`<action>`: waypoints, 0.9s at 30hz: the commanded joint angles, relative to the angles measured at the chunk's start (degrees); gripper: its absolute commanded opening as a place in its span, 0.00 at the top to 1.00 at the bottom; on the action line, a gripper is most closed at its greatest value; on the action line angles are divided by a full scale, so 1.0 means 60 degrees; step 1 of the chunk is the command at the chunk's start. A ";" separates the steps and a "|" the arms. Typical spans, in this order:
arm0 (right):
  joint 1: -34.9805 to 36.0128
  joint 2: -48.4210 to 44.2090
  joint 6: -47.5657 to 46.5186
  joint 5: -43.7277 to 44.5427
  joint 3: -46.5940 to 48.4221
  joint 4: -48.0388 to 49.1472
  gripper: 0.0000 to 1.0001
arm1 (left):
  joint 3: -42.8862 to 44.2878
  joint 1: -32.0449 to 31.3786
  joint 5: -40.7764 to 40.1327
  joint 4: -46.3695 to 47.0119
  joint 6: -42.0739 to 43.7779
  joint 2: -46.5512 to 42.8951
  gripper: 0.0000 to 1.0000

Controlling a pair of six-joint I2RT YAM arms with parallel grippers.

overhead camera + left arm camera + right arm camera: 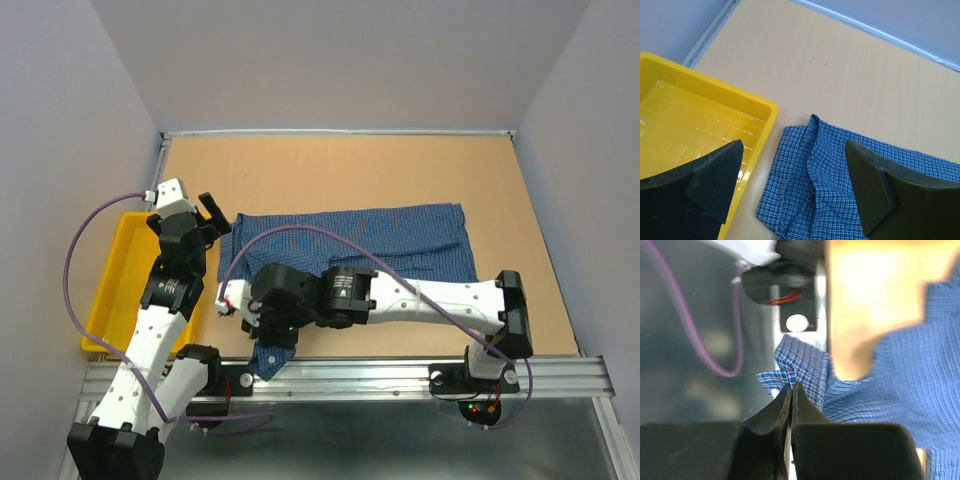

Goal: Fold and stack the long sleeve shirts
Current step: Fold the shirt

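right fingers (786, 397) clenched on shirt (400, 240) edge at near-left counter (350, 170) rim | shirt spread mid-counter, left part hidden under right arm | left fingers (867, 185) released above shirt's far-left corner | yellow tray (100, 290) left, contents partly hidden by left arm

Matt checked woven cloth shirt (420, 235), glossy yellow plastic tray (710, 80), smooth wood-look table (350, 170), metal rail (380, 372)

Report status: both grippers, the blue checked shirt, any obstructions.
Left gripper open, above corner of blue finely checked cotton shirt. Right gripper shut on shirt fabric at near rail. Shirt otherwise spread but rumpled. Yellow plastic tray beside left edge, not blocking.
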 commanded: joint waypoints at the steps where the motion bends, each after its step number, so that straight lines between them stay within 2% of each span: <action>1: -0.1197 -0.1065 0.0725 0.1085 -0.1116 0.1276 1.00 | -0.0118 0.0041 -0.0015 0.0237 -0.0064 0.0014 0.05; 4: -0.2235 -0.1724 0.1297 0.1305 -0.2124 0.2387 0.99 | -0.0147 0.0041 0.0160 0.0280 -0.0020 0.0073 0.05; 7: -0.3245 -0.2339 0.1926 0.2168 -0.2787 0.3077 0.99 | -0.0147 0.0041 0.0525 0.0383 0.0083 0.0160 0.05; 16: -0.6731 -0.3409 0.4489 0.3985 -0.5189 0.3636 0.99 | -0.0088 0.0041 0.1448 0.0515 0.0317 0.0732 0.05; 20: -0.7805 -0.4082 0.5748 0.4847 -0.6550 0.3797 0.99 | -0.0044 0.0041 0.1728 0.0515 0.0332 0.0980 0.05; 22: -0.8054 -0.4332 0.5853 0.5114 -0.7414 0.3958 0.98 | -0.0044 0.0041 0.1844 0.0529 0.0346 0.1025 0.05; 24: -0.8114 -0.4596 0.5766 0.5158 -0.7841 0.4193 0.87 | -0.0015 0.0041 0.1933 0.0529 0.0361 0.1098 0.05; 25: -0.8128 -0.4684 0.5708 0.5115 -0.8045 0.4208 0.71 | -0.0015 0.0041 0.1977 0.0544 0.0361 0.1113 0.05; 26: -0.8128 -0.4757 0.5620 0.5056 -0.8309 0.4179 0.64 | -0.0030 0.0041 0.1992 0.0544 0.0361 0.1142 0.05; 27: -0.8128 -0.5004 0.5402 0.4853 -0.8442 0.4179 0.48 | -0.0015 0.0041 0.2021 0.0559 0.0361 0.1142 0.05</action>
